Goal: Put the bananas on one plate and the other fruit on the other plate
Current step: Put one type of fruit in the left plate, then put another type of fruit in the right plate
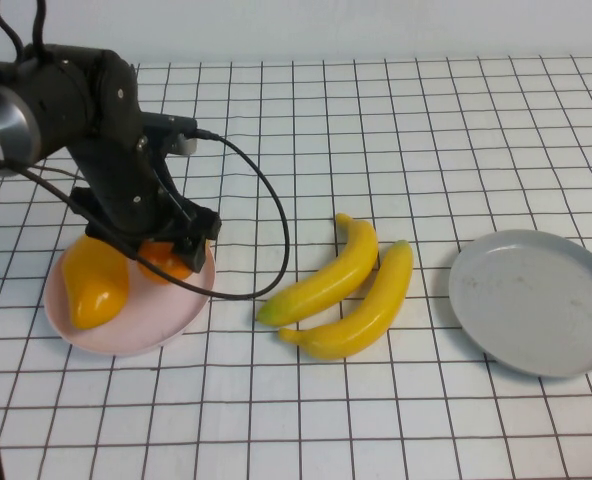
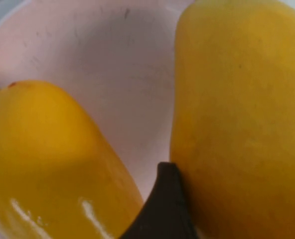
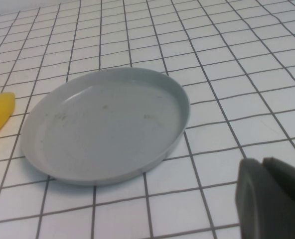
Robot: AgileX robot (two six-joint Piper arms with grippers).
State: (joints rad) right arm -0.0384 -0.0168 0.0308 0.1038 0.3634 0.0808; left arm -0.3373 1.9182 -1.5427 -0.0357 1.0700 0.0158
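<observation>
Glossy oval mangoes [image 1: 96, 285], pink plate [image 1: 141, 325]

two bananas [image 1: 341, 288], two mangoes [image 1: 94, 283], two plates [image 1: 533, 300]

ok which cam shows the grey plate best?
Right wrist view: the grey plate is well inside the frame, whole rim visible, nothing on it. High view shows it at the right edge, slightly cropped. Left wrist view doesn't show it.

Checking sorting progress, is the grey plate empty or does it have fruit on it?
Empty. The grey plate shows only bare surface; both bananas lie on the table beside it. The left gripper is over the pink plate.
</observation>
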